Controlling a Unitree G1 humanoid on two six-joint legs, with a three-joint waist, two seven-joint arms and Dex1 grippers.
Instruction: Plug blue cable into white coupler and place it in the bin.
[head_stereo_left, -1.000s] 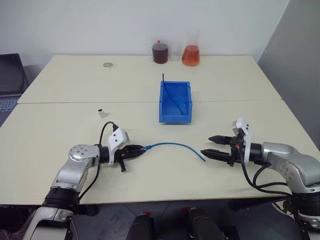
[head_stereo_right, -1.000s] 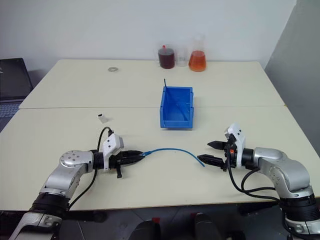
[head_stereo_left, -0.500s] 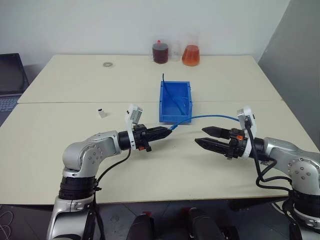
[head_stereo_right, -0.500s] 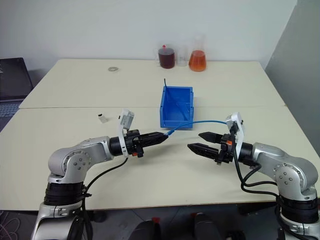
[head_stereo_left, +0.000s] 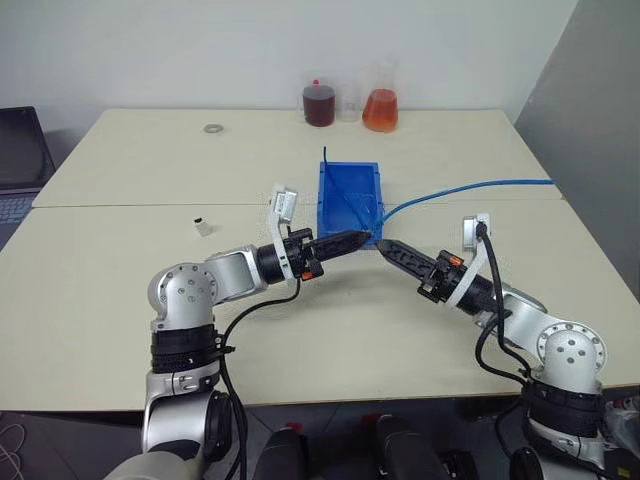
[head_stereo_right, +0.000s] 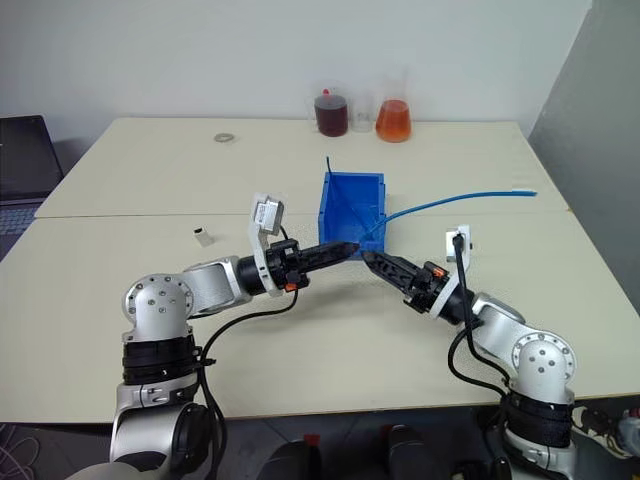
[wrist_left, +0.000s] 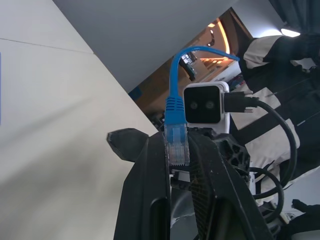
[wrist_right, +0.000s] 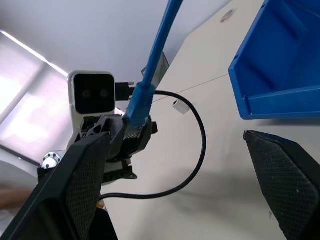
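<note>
My left gripper (head_stereo_left: 362, 238) is clamped on the clear plug end of the blue cable (head_stereo_left: 470, 187), held up in the air over the middle of the worktop (head_stereo_left: 120, 290). A second ago that gripper was low near the worktop's near edge with the cable lying flat; now it has lifted and swung toward my right gripper (head_stereo_left: 388, 247), whose fingers stand wide apart and hold nothing. The two gripper tips nearly meet, just in front of the bin's near wall. In my right wrist view the plug sits between my spread fingers (wrist_right: 75, 185). The lifted cable now arcs away toward the worktop's right edge, clear of the surface.

I judge this as a hand-over or regrip of the plug, before any plugging.

The white coupler (head_stereo_left: 202, 226) stands untouched, toward the left side of the worktop, well apart from both grippers. The bin (head_stereo_left: 349, 176) is in the middle, with a short dark strand inside. There is open room on both sides of it. At the far edge stand two flasks (head_stereo_left: 381, 110), and a small ring (head_stereo_left: 212, 128) lies toward the far left corner.
</note>
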